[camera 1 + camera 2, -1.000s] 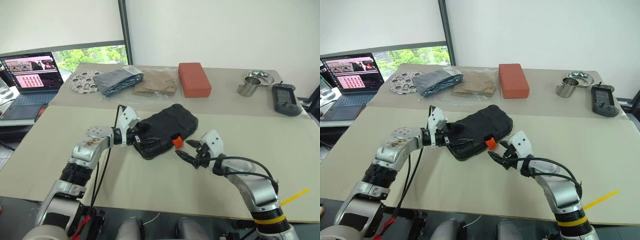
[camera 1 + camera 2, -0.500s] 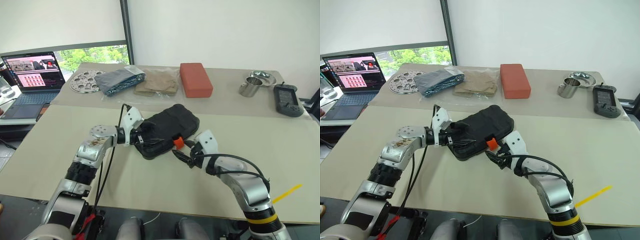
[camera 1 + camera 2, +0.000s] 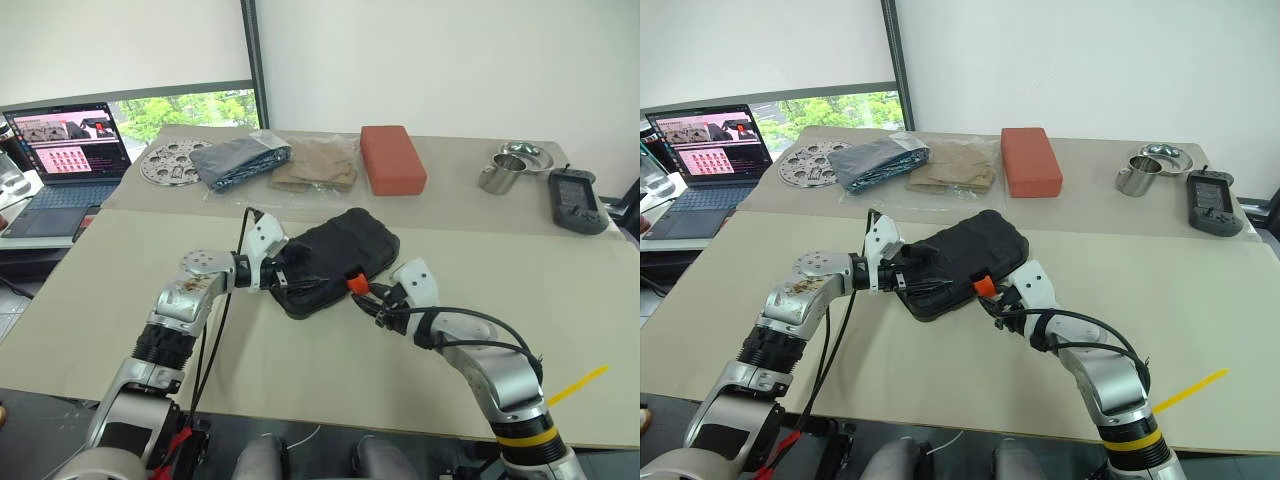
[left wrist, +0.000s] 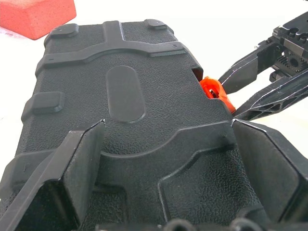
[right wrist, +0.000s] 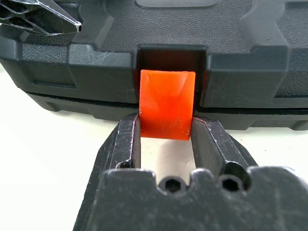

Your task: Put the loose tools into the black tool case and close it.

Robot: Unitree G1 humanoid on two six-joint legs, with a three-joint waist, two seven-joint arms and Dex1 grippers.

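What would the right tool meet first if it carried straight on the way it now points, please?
The orange latch on the black tool case: the right tool already has its fingers on either side of it, so almost no travel remains.

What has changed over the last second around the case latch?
The right claw has moved in to the black tool case and narrowed its fingers around the orange latch, now touching its sides. The left claw stays wide open, resting over the closed lid. The case and the red-orange block have not moved.
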